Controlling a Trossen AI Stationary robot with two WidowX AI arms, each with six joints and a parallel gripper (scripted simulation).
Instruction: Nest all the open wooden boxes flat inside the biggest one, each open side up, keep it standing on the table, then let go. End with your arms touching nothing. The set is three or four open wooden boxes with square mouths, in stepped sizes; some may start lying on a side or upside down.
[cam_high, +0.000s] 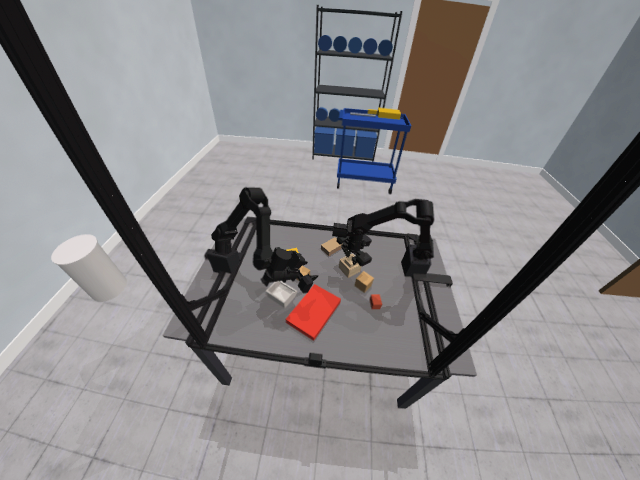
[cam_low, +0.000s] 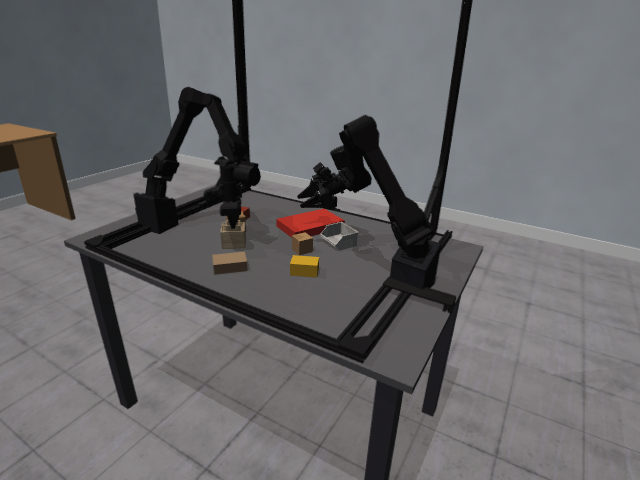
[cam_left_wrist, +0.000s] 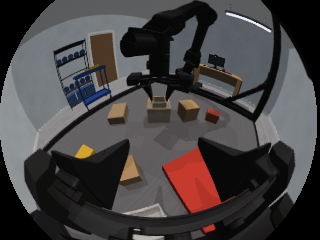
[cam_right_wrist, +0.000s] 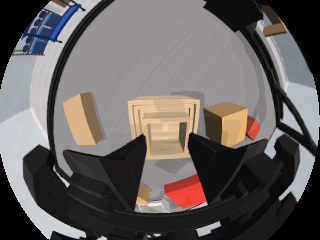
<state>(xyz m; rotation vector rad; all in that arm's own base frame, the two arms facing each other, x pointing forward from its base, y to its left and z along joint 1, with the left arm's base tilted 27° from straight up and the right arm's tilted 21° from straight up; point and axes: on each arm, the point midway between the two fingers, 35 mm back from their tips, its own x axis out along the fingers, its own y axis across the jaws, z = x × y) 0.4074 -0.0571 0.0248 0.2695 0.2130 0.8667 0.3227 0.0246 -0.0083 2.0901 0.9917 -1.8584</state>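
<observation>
The biggest wooden box (cam_high: 349, 269) (cam_low: 233, 239) (cam_left_wrist: 159, 115) stands open side up on the table. In the right wrist view another box (cam_right_wrist: 165, 107) sits inside it; whether there are more rims there is hard to tell. My right gripper (cam_low: 233, 225) (cam_right_wrist: 166, 136) points down over the boxes, shut on the smallest box (cam_left_wrist: 159, 104) (cam_right_wrist: 166, 146). That box is open side up, its top above the biggest box's rim in the left wrist view. How deep it sits is hidden. My left gripper (cam_high: 310, 269) (cam_low: 300, 201) (cam_left_wrist: 164, 142) is open and empty, raised beyond the red slab.
A tan block (cam_high: 331, 246) (cam_right_wrist: 80, 119) and a tan cube (cam_high: 364, 281) (cam_right_wrist: 226, 122) flank the boxes. A small red block (cam_high: 375, 301), red slab (cam_high: 313, 312), white tray (cam_low: 347, 238), another tan cube (cam_low: 302, 243) and yellow block (cam_low: 304, 266) also lie on the table.
</observation>
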